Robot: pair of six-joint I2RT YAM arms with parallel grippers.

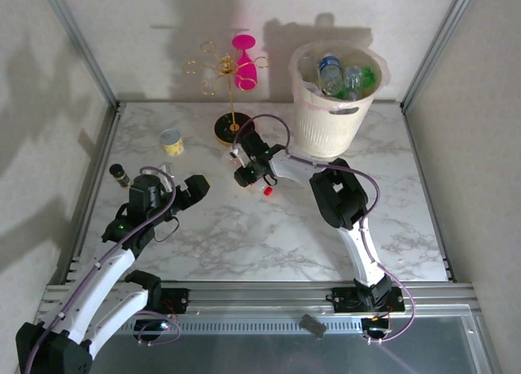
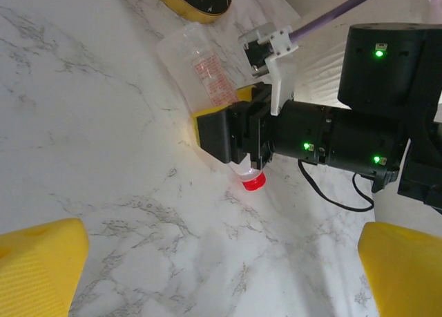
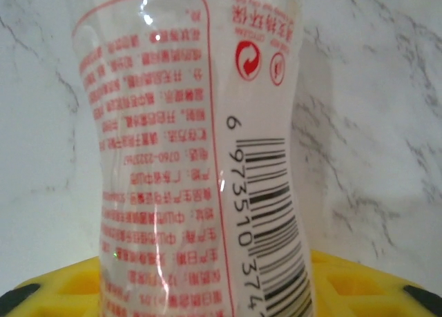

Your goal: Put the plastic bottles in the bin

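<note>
**Red-capped bottle half covered, edges cutting off the rest**
The right gripper (image 2: 238, 141) covers the middle of the red-capped bottle (image 2: 204, 68). From the right wrist, the same bottle runs off the top and bottom edges, and its fine red print is too small to read. The bin (image 1: 330, 129) wall blurs the lower parts of the plastic bottles (image 1: 342, 79) inside. The left gripper (image 2: 221, 275) fingertips (image 2: 38, 269) are cut off at the bottom corners.

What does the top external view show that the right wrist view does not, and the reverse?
Top external adds the bin, with bottles inside it, the gold stand and the yellow tub. Right wrist adds the barcode and red print on the red-capped bottle, close up. Both share that bottle and the marble table.
</note>
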